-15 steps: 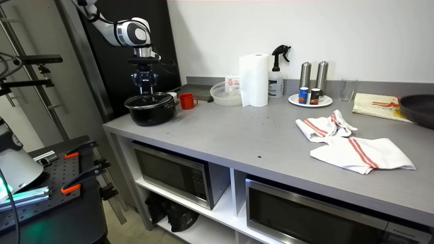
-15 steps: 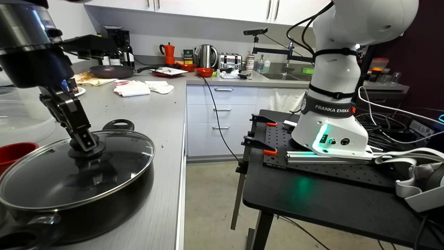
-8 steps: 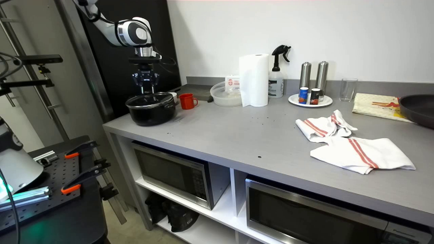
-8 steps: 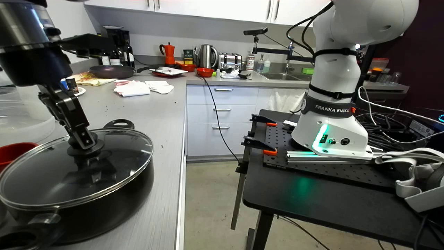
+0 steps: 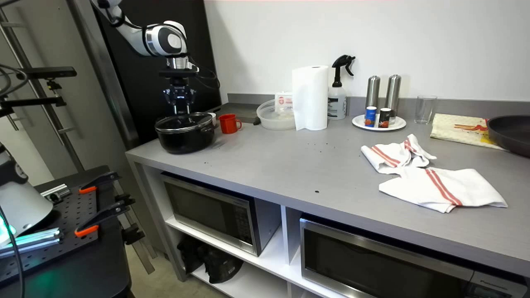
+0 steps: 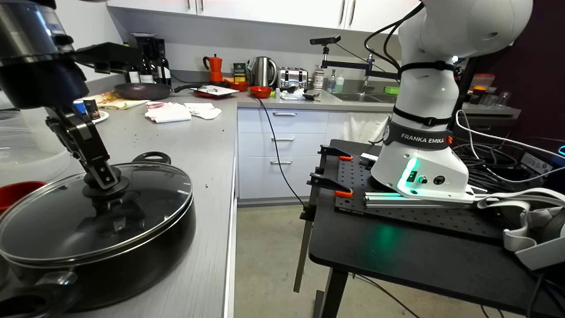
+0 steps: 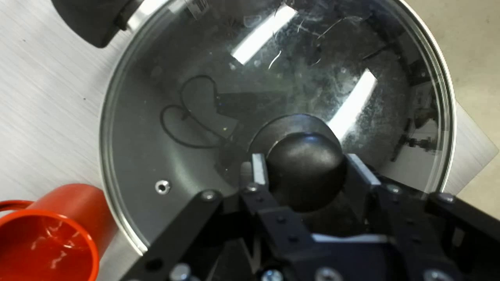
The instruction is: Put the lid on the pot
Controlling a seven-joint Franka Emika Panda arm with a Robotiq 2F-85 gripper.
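Cup (image 6: 17, 194): seen at far left in an exterior view, just beside the pot (image 6: 132, 271); apparently placed there out of the job's way.
Lid (image 6: 88, 225): positioned over the pot's mouth, nearly level; a thin dark band is seen beneath its rim in an exterior view, so full seating cannot be confirmed.
Gripper (image 7: 311, 169): clamped around the knob (image 7: 306, 175), one pad (image 7: 259, 169) on each side; the lid is held here, it is judged, because the knob stands at its centre and the weight is balanced.
Pot: set on the counter (image 6: 194, 141) near its edge, a handle (image 6: 152, 157) projecting; placement within easy reach is presumed to be intended.
Towels (image 6: 176, 112): placed well apart from the pot; no part in the task is assigned to them.
Arm (image 6: 435, 79): mounted by its base (image 6: 423, 170) on the black table (image 6: 379, 265) and extended across to the pot; in an exterior view the forearm (image 5: 134, 39) is sloped downward and the wrist (image 5: 179, 63) is turned so that the fingers (image 6: 98, 163) are pointed nearly straight down, as is required for a lid to be lowered flat.
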